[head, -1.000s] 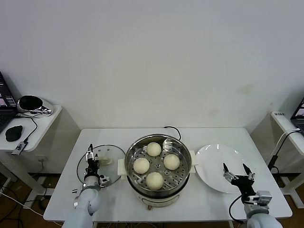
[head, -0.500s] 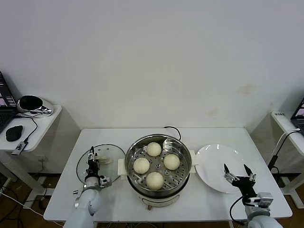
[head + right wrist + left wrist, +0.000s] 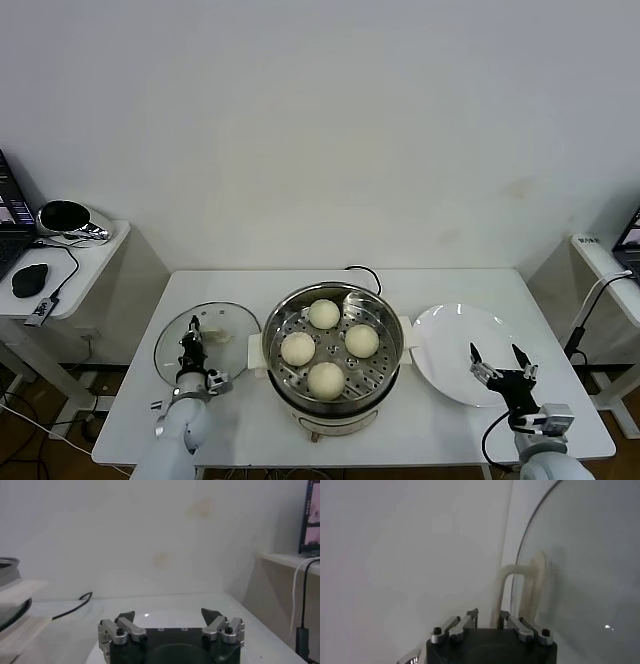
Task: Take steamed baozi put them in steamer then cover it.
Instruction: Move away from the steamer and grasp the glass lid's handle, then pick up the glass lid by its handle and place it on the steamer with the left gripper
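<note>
White tabletop: left tool clamps cover handle; right tool open.

A plain white wall fills the upper half of the head view, evenly lit. A white desk occupies the lower centre. At the left edge stands a higher white side table carrying a black mouse, a dark rounded object with a metal base and a cable. At the right edge, another white surface is partly visible. Wooden floor shows in the lower left corner.
</note>
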